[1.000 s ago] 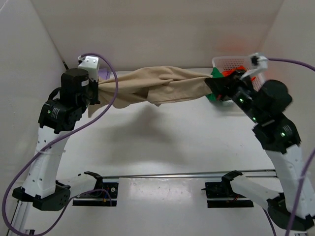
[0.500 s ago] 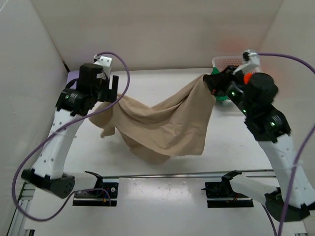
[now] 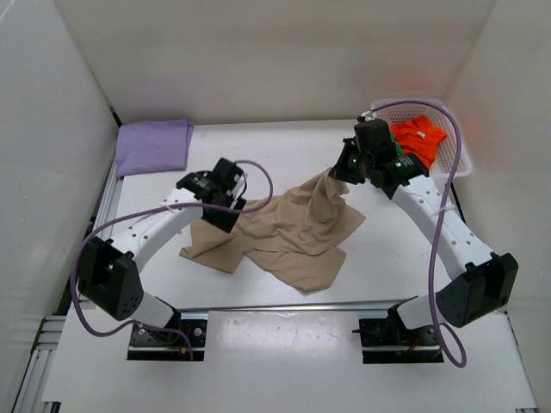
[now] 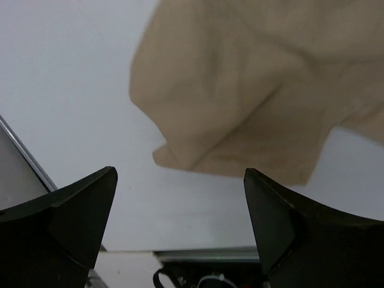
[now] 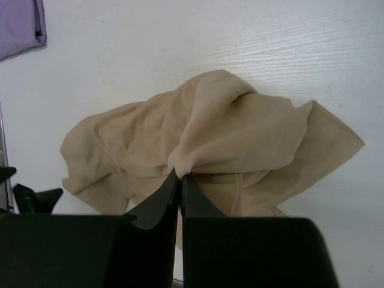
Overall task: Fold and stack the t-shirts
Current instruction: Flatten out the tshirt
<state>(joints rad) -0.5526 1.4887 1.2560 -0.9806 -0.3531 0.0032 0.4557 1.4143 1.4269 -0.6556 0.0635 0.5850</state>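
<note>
left gripper [image 4: 179, 174] had let go: its jaws stood wide apart with nothing between them, where a second before it held one end of the tan t-shirt [image 3: 288, 232] stretched in the air between both arms. the shirt had since come down onto the table [image 3: 284, 142] and lay rumpled in the middle of it, partly spread, with a loose corner just under the left fingers. right gripper [image 5: 180, 175] was pinched shut on a peak of the same cloth, so the far right corner was lifted while the rest rested flat. lavender t-shirt [image 3: 153, 144] sat folded at the far left corner, well apart from the tan one. orange-red t-shirt [image 3: 417, 138] lay in the white lattice basket [image 3: 422, 104] at the far right; a green one showed partly behind the right gripper. judged: the tan shirt had been laid out for folding but was creased and bunched, so it would likely need smoothing or a fresh grasp by the left arm before any fold.
</note>
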